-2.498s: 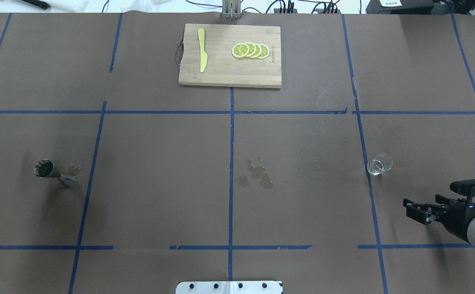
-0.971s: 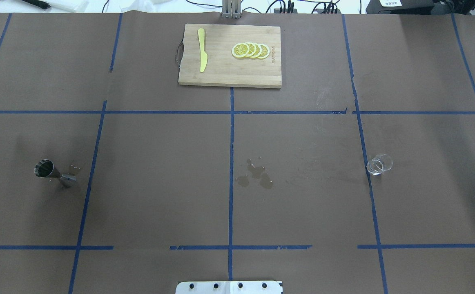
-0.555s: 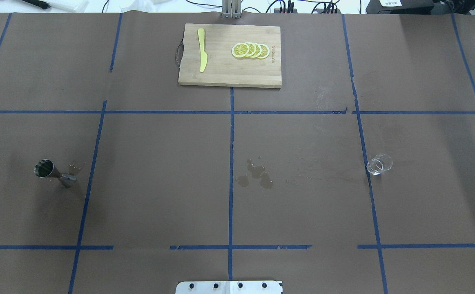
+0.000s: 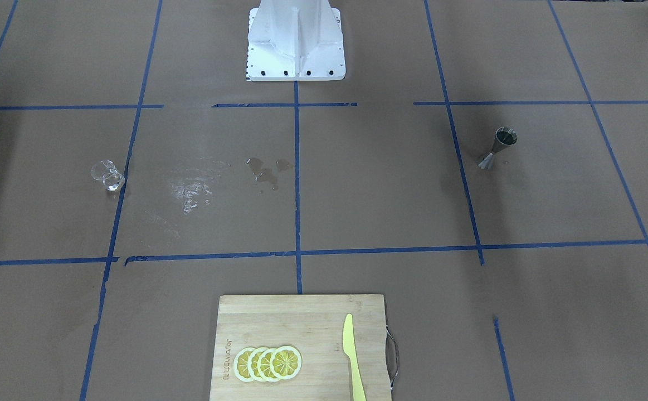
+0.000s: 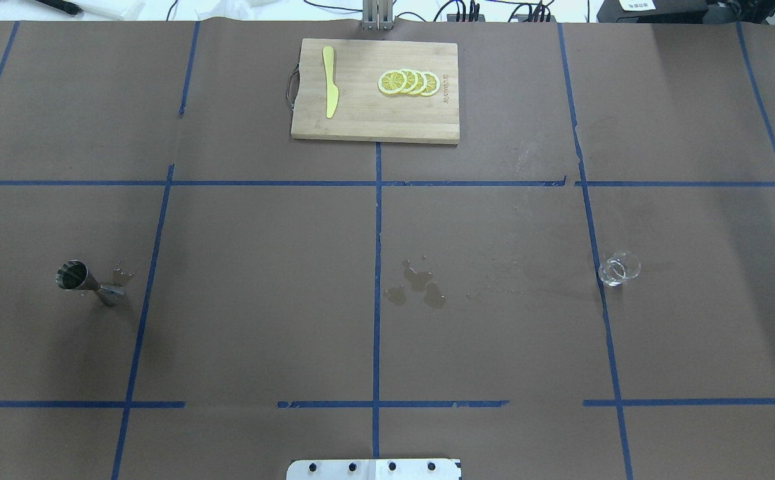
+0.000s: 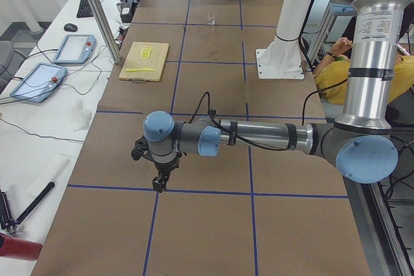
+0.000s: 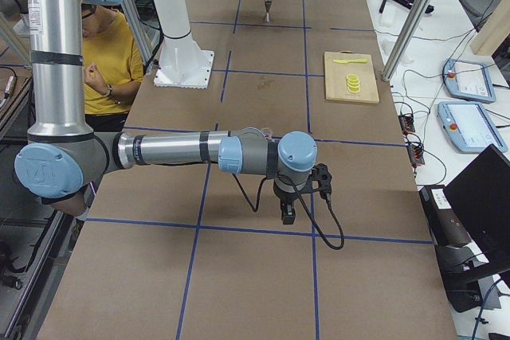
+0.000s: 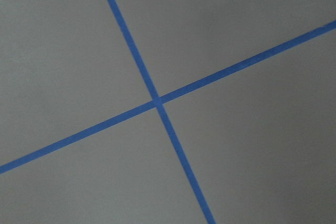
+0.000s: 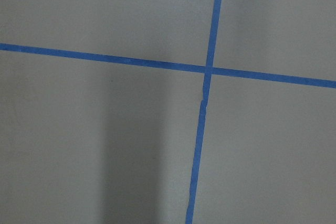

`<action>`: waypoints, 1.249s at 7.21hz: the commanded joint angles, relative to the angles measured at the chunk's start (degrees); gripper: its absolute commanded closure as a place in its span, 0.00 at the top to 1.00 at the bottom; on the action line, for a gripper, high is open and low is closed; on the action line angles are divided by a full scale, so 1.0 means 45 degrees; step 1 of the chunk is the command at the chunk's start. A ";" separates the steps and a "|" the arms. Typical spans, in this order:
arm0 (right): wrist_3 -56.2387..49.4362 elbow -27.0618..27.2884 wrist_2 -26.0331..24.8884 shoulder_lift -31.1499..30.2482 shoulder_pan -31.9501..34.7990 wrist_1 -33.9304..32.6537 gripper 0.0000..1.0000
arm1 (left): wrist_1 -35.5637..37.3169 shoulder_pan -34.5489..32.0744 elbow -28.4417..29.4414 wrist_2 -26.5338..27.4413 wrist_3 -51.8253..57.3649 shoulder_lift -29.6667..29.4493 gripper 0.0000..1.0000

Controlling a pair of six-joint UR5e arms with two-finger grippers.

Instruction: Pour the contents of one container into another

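The small clear cylindrical glass cup (image 5: 619,269) stands on the brown table (image 5: 260,300) at the robot's right, well apart from the silver-grey hourglass-shaped steel jigger (image 5: 87,283) standing at its left. The left gripper (image 6: 160,182) and right gripper (image 7: 288,214) hang over blue tape lines (image 8: 157,100), away from both vessels; jaw state cannot be determined.

- glass cup (image 5: 619,269): clear glass, glossy
- jigger (image 5: 87,283): steel, shiny, reflective
- table cover (image 5: 260,300): matt brown paper
- tape (image 5: 377,233): blue, smooth
- cutting board (image 5: 360,113): pale wood, visible grain
- knife (image 5: 329,80): yellow, looks plastic, smooth
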 commanded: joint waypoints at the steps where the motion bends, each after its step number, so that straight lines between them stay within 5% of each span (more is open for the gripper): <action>1: 0.0165 0.0204 -0.0023 -0.0066 0.0092 0.0049 1.00 | 0.0574 -0.0620 -0.0319 0.0051 -0.1646 -0.0125 1.00; 9: 0.0343 0.0596 -0.0550 -0.0027 -0.0004 -0.0223 1.00 | -0.0286 -0.0171 -0.0964 0.0090 -0.2286 -0.0143 1.00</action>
